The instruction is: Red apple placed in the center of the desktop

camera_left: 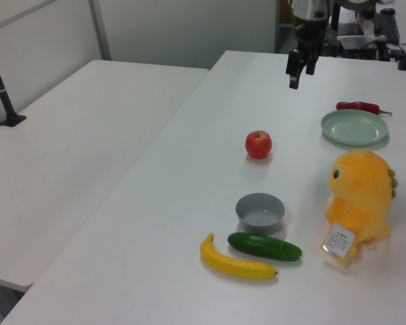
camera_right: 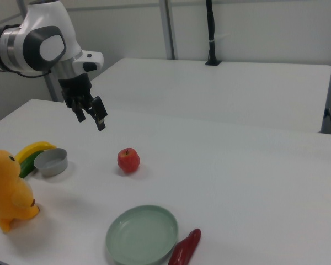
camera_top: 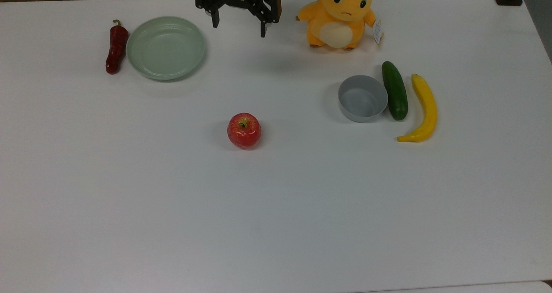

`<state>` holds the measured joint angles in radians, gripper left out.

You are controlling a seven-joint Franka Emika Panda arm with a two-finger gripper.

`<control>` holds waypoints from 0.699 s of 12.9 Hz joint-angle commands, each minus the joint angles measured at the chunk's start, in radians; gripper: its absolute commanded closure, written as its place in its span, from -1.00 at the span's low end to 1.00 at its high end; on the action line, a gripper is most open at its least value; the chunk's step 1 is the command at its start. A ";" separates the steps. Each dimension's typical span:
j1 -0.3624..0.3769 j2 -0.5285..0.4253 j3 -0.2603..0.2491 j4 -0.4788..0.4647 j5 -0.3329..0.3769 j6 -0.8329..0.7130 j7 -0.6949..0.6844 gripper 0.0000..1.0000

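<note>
The red apple stands upright, stem up, alone on the white desktop near its middle. My gripper hangs high over the far edge of the desktop in the top view, between the green plate and the plush toy, well apart from the apple. Its fingers are spread open with nothing between them.
A pale green plate and a dark-red chili pepper lie at the top view's upper left. An orange plush toy sits at the back. A grey bowl, a cucumber and a banana lie on the top view's right.
</note>
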<state>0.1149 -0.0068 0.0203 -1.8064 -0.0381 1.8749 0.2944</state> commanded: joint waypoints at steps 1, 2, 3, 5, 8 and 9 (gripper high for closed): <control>0.015 -0.010 -0.022 0.004 0.021 -0.022 -0.043 -1.00; 0.015 -0.010 -0.022 0.004 0.021 -0.022 -0.050 -1.00; 0.015 -0.013 -0.022 0.004 0.021 -0.022 -0.063 -1.00; 0.014 -0.015 -0.022 0.004 0.021 -0.023 -0.066 -1.00; 0.011 -0.015 -0.019 0.004 0.021 -0.026 -0.067 -1.00; 0.008 -0.015 -0.019 0.004 0.021 -0.026 -0.067 -1.00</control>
<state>0.1149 -0.0069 0.0150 -1.8033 -0.0380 1.8749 0.2567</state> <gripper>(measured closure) 0.000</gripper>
